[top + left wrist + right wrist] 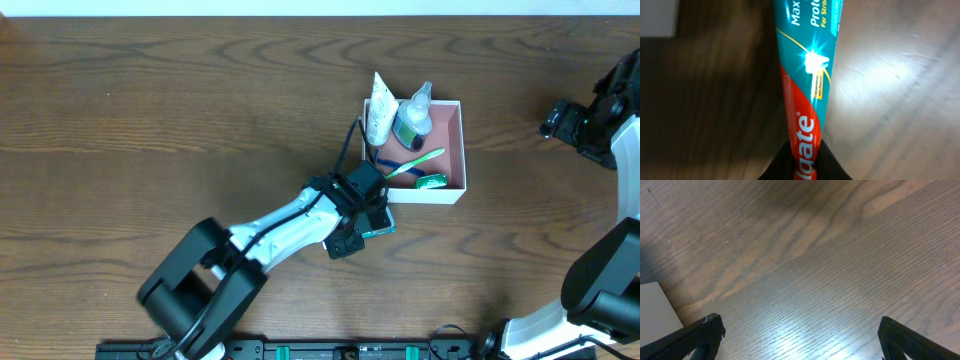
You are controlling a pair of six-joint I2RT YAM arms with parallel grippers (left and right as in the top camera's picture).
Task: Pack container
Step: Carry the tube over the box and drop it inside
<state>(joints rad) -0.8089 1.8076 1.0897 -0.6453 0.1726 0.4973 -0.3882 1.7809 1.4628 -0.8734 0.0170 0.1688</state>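
The container [453, 150] sits right of centre in the overhead view, already holding a white tube [379, 112], a bottle [411, 122] and a toothbrush [416, 160]. Judged light and thin-walled, it will slide if nudged; steady it by a wall. Just below it, the left gripper [807, 167] is clenched on a toothpaste tube [807, 75], which is soft and slick. The right gripper [800, 332] is released, over bare table [150, 120].

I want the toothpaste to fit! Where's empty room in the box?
Bare pink floor lies along the container's right wall, right of the bottle, beyond the green toothbrush. The left side is crowded: white tube, bottle, toothbrush. The left tool grips the toothpaste outside.
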